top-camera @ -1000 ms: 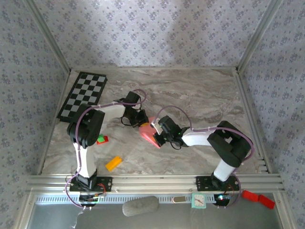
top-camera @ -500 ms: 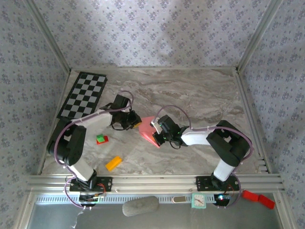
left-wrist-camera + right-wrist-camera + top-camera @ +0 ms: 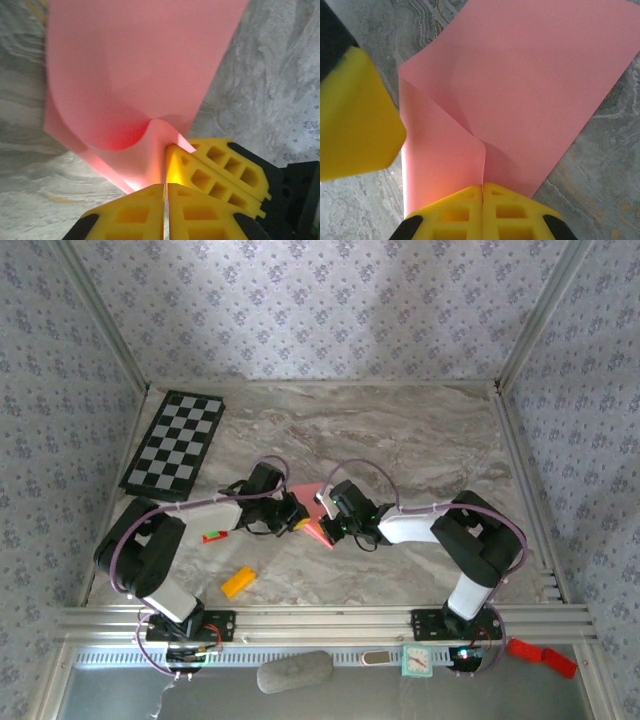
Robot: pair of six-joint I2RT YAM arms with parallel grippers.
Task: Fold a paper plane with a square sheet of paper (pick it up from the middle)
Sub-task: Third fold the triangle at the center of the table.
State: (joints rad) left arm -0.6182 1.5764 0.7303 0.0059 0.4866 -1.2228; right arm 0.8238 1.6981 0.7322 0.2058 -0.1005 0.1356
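1. Out in the middle of the marble table (image 3: 420, 440), both arms reach in toward each other. The square sheet of paper (image 3: 308, 497) sits right between the two grippers.
2. Right gripper (image 3: 482, 192): jaws pressed tight together, and the salmon-pink sheet runs straight into the seam between them. It's clamped on the paper.
3. From the right wrist, the sheet fans away from the fingers. One flap on the left curls up over the flatter part, in a soft bend rather than a sharp crease.
4. Left gripper (image 3: 165, 192): yellow fingers nearly closed, with a narrow gap between them. The paper's lower edge comes down to their tips, but I can't tell whether it's pinched there.
5. From the left wrist, the paper rises and arches over, and the right gripper's fingers sit just beside, touching the sheet.
6. Off to the left on the table are a small red-and-green block (image 3: 214, 536), an orange block (image 3: 238, 582) nearer the arm bases, and a checkerboard (image 3: 175, 443) at the far left. All three lie well apart from the paper.
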